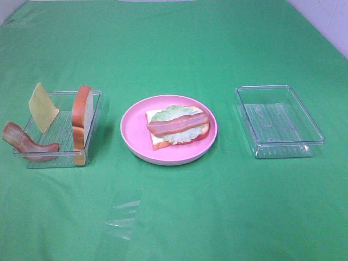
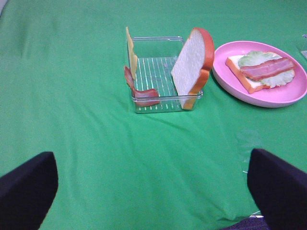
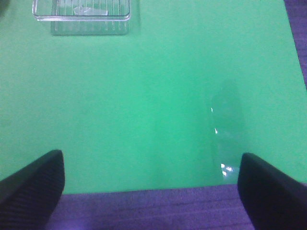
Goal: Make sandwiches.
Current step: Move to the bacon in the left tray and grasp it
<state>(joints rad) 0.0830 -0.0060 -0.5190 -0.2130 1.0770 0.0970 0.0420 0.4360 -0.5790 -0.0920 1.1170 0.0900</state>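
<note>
On the pink plate (image 1: pixel 130 136) lies a bread slice (image 1: pixel 157 142) with a lettuce leaf (image 1: pixel 173 113) and a bacon strip (image 1: pixel 178 125) stacked on it. The left clear tray (image 1: pixel 97 111) holds a second bread slice (image 1: pixel 82 116) standing on edge, a yellow cheese square (image 1: pixel 43 107) and another bacon strip (image 1: pixel 24 142) draped over its rim. In the left wrist view the same tray (image 2: pixel 158 72), bread slice (image 2: pixel 192 62) and plate (image 2: pixel 268 98) lie ahead of my open left gripper (image 2: pixel 153 191). My right gripper (image 3: pixel 151 184) is open over bare cloth. Neither gripper shows in the exterior view.
An empty clear tray (image 1: pixel 278 120) stands right of the plate; its near end shows in the right wrist view (image 3: pixel 81 14). A green cloth (image 1: pixel 174 217) covers the table. A purple edge (image 3: pixel 158 211) lies under the right gripper.
</note>
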